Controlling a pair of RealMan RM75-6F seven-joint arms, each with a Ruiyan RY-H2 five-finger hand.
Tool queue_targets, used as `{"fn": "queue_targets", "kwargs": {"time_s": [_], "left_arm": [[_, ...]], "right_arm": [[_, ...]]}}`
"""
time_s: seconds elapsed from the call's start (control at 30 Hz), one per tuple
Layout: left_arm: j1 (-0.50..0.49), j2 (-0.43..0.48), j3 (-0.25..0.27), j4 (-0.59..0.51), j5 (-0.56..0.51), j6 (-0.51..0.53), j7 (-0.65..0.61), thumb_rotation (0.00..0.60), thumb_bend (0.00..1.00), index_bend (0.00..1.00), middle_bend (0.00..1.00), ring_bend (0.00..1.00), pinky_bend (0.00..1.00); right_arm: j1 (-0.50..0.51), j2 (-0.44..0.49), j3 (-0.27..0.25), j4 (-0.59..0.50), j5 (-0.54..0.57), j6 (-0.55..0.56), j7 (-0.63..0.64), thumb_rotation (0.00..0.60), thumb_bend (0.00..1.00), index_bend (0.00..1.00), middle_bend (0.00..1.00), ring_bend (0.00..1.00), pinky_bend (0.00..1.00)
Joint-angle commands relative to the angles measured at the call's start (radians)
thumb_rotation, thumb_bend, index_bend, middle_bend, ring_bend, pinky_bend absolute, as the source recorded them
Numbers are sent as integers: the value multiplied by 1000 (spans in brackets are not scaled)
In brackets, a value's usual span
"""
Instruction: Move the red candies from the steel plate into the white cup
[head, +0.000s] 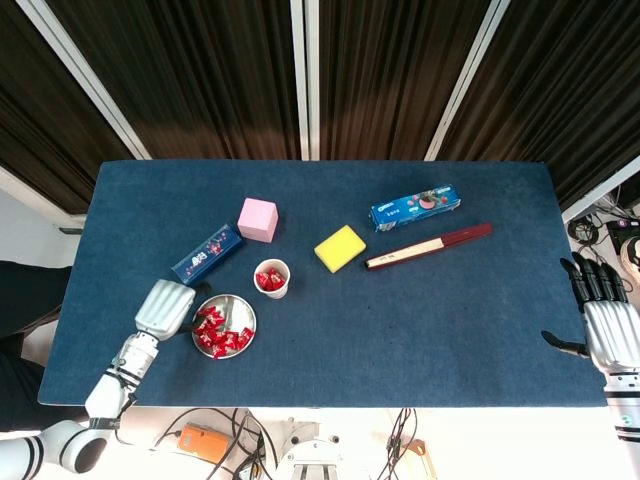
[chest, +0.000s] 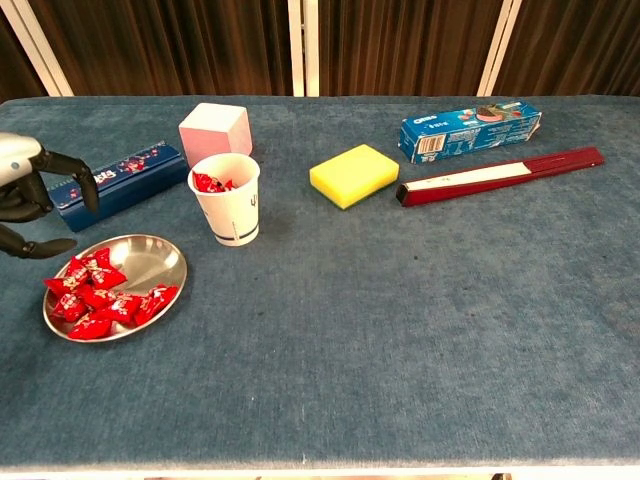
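Note:
A steel plate (head: 238, 307) (chest: 157, 258) with several red candies (head: 212, 331) (chest: 100, 297) lies near the table's front left. Just behind and to its right stands the white cup (head: 272, 278) (chest: 227, 201), upright, with red candies (chest: 210, 183) showing inside. My left hand (head: 165, 307) (chest: 28, 203) hovers at the plate's left side, fingers apart, holding nothing. Off the table's right edge my right hand (head: 603, 327) is open and empty, seen only in the head view.
Behind the plate lies a blue snack box (head: 207, 253) (chest: 120, 178), with a pink cube (head: 257, 219) (chest: 214, 130) beside it. A yellow sponge (head: 340, 248) (chest: 354, 174), a blue cookie box (head: 415, 209) (chest: 470, 127) and a dark red flat box (head: 428, 245) (chest: 498, 175) lie further right.

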Motion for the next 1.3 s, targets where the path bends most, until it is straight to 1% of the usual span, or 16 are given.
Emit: {"fn": "queue_targets", "kwargs": {"time_s": [0.03,0.2,0.4,0.77,0.83,1.03,1.13,1.2,1.3], "left_arm": [[-13,-19,14,27,10,-38,40,600,233,432,969,861,808],[-27,-27,20,40,23,-70,74,600,233,432,969,861,808],[-42,-35,14,45,25,-94,115,600,233,431,969,861,808],[-53,-41,9,48,-12,-143,152,600,238,432,969,861,808],[-55,-43,9,50,-16,-150,151,600,258,446,969,861,808],[-62,-52,4,67,-29,-171,144,600,359,522,969,861,809],[-63,-54,2,72,-31,-174,136,600,389,563,969,862,808],[-60,-52,-2,66,-25,-163,123,600,400,582,969,864,808],[-51,-28,-21,23,-1,-118,71,600,404,586,969,864,809]], "right_arm": [[-3,2,-1,-3,0,4,-3,600,150,0,10,0,0],[-6,2,-1,-6,5,6,-5,600,152,0,10,0,0],[-5,2,-2,-9,4,6,-10,600,150,0,10,0,0],[-6,0,-2,-9,10,3,-12,600,151,0,10,0,0],[-5,0,-2,-9,10,2,-13,600,151,0,10,0,0],[-5,2,-1,-13,10,3,-17,600,150,0,10,0,0],[-6,3,-2,-15,10,4,-18,600,152,0,10,0,0],[-6,2,-2,-16,9,5,-17,600,150,0,10,0,0],[-6,1,-2,-15,7,6,-16,600,150,0,10,0,0]]}}
